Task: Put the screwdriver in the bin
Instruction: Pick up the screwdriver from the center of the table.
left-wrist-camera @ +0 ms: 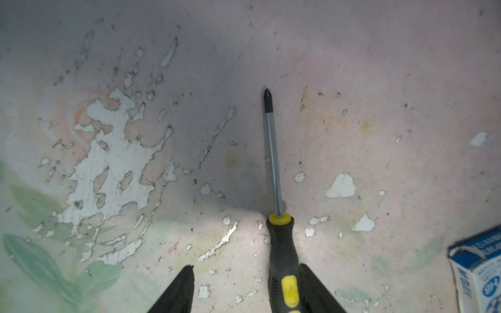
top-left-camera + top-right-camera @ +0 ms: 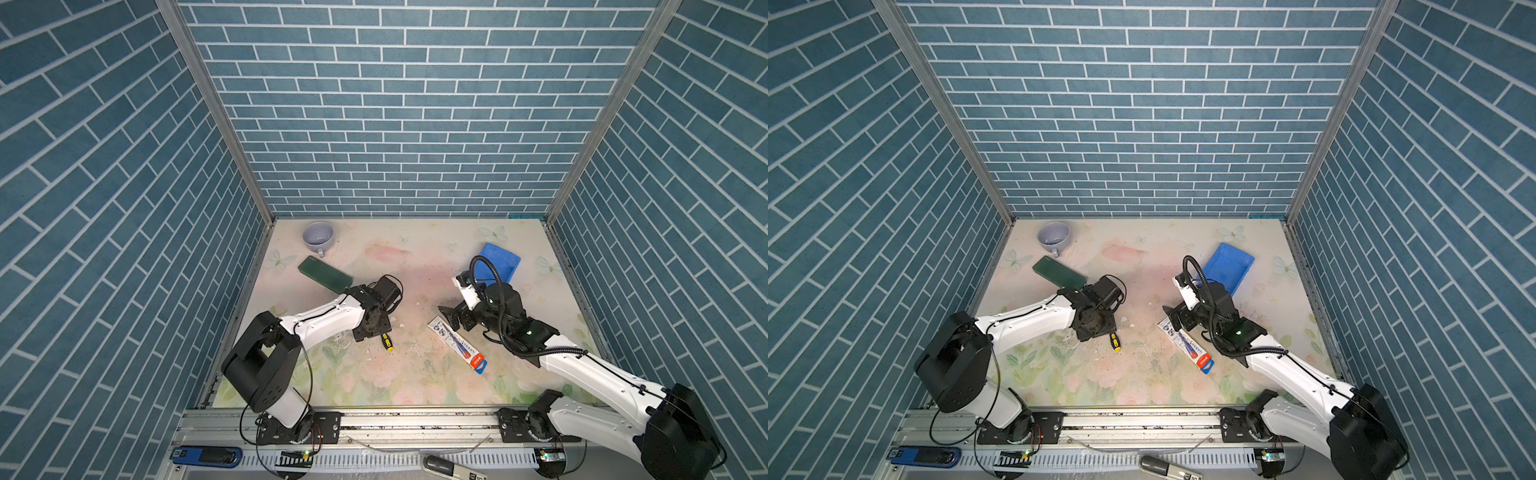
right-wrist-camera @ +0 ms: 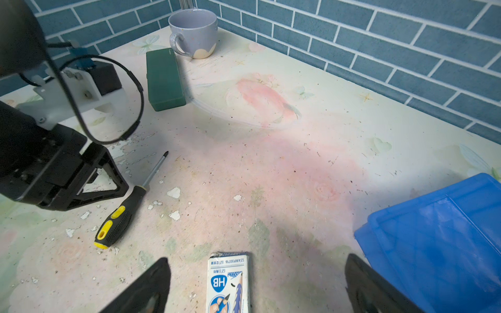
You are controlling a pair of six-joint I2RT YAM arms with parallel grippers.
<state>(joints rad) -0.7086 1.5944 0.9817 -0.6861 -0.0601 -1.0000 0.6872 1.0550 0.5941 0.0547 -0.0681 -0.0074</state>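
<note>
Left of the bench's (image 2: 415, 386) middle, nearer its front edge than its back edge, the screwdriver (image 2: 387, 341) lies flat w/ its tip toward the back. The left gripper (image 1: 246, 268) hovers above the bench near the handle, not yet down around it. Its jaws are roughly half open: neither finger (image 1: 320, 292) touches the handle and bare bench shows in the gap, so nothing is gripped yet. The right gripper (image 3: 257, 261) hangs w/ jaws spread wide over the end of a pencil box (image 3: 229, 284), holding nothing.

Handling, as a judgement: a small, light, stiff tool, not fragile. The shaft is thin, smooth metal (slippery, and too slim for broad fingers), so the handle is the place to hold. Its black part looks rubbery and dimpled, i.e. good friction. Most of the weight prob. sits there too, so a pinch on the thick section behind the yellow collar should carry it level. Being roundish, it may roll or skid sideways if only one finger presses, esp. on this flaking surface. Both fingers should be on opposite sides before any lift.

The bin (image 2: 505, 259) sits by the back right corner, well apart from the screwdriver and partly behind the right arm in both top views. Low walls, wide floor: an easy drop.
</note>
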